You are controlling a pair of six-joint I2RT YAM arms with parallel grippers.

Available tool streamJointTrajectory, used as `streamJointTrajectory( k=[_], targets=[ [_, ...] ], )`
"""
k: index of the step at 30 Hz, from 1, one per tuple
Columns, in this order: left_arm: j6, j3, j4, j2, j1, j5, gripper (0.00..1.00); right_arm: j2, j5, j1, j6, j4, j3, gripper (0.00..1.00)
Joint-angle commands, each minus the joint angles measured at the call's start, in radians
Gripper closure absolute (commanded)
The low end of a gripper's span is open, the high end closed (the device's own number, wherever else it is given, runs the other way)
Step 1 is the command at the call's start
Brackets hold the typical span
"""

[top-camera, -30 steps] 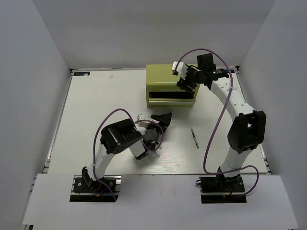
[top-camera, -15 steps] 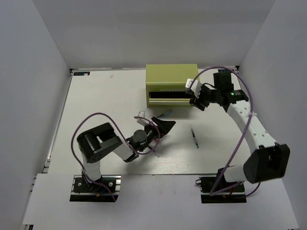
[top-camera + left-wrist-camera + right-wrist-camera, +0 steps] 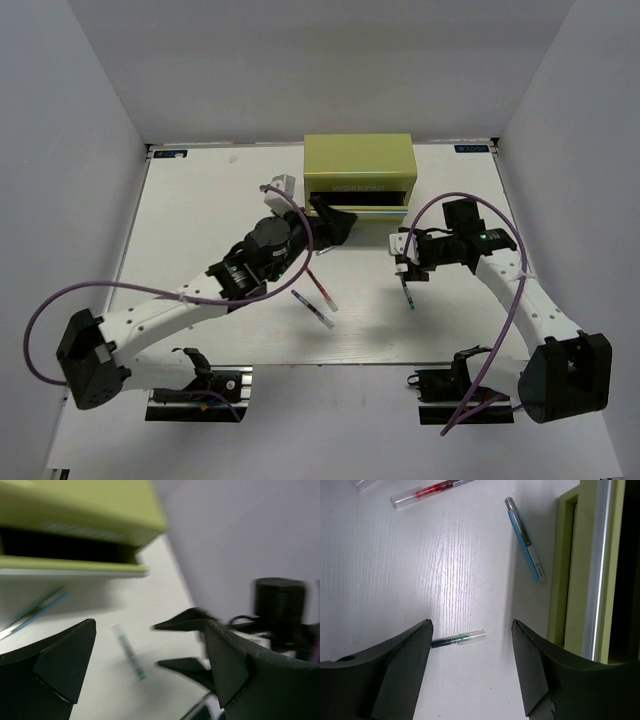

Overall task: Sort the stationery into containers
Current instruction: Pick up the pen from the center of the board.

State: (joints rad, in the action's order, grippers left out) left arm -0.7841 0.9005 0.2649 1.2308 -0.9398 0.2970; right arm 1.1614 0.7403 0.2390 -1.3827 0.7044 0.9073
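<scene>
Between the chest [image 3: 358, 160] and the near edge of the table [image 3: 200, 220], most of the white board is bare. 2 pens, the red pen [image 3: 322, 288] and the dark grey pen [image 3: 312, 308], lie aslant mid-table. The left gripper [image 3: 332, 220], spread wide and empty, crowds the open drawer front. The blue pen [image 3: 525, 539] lies slanted near it. The right gripper [image 3: 471, 625] hangs with fingers apart over the dark teal pen [image 3: 457, 639], which lies flat with its long axis pointing toward the chest.
</scene>
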Motion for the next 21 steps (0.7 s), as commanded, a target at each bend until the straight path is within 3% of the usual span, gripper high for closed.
streamJointTrajectory(
  k=[1, 4, 5, 6, 10, 12, 15, 16, 17, 21],
  targets=[
    [0.022, -0.020, -0.547, -0.111, 0.012, 0.200, 0.00, 0.015, 0.042, 0.022, -0.136, -0.058, -0.021, 0.30],
    [-0.082, -0.092, -0.667, -0.206, 0.022, 0.235, 0.09, 0.058, -0.002, 0.057, -0.142, -0.123, -0.024, 0.33],
    [-0.110, -0.115, -0.702, -0.273, 0.022, 0.235, 0.14, 0.079, -0.008, 0.074, -0.142, -0.132, -0.019, 0.35],
    [-0.159, -0.162, -0.714, -0.307, 0.022, 0.235, 0.27, 0.102, -0.018, 0.089, -0.144, -0.147, -0.015, 0.39],
    [-0.256, -0.250, -0.783, -0.453, 0.022, 0.235, 0.41, 0.179, -0.082, 0.157, -0.138, -0.169, 0.019, 0.48],
    [-0.270, -0.284, -0.806, -0.500, 0.022, 0.245, 0.41, 0.210, -0.136, 0.183, -0.096, -0.181, 0.031, 0.50],
    [-0.291, -0.305, -0.846, -0.576, 0.022, 0.245, 0.19, 0.224, -0.200, 0.190, 0.019, -0.190, 0.047, 0.51],
    [-0.306, -0.305, -0.855, -0.586, 0.022, 0.245, 0.16, 0.221, -0.219, 0.192, 0.058, -0.189, 0.053, 0.51],
    [-0.307, -0.305, -0.865, -0.599, 0.022, 0.254, 0.13, 0.218, -0.264, 0.191, 0.186, -0.181, 0.071, 0.51],
    [-0.345, -0.324, -0.879, -0.570, 0.022, 0.242, 0.09, 0.164, -0.346, 0.184, 0.356, -0.123, 0.022, 0.48]
  ],
)
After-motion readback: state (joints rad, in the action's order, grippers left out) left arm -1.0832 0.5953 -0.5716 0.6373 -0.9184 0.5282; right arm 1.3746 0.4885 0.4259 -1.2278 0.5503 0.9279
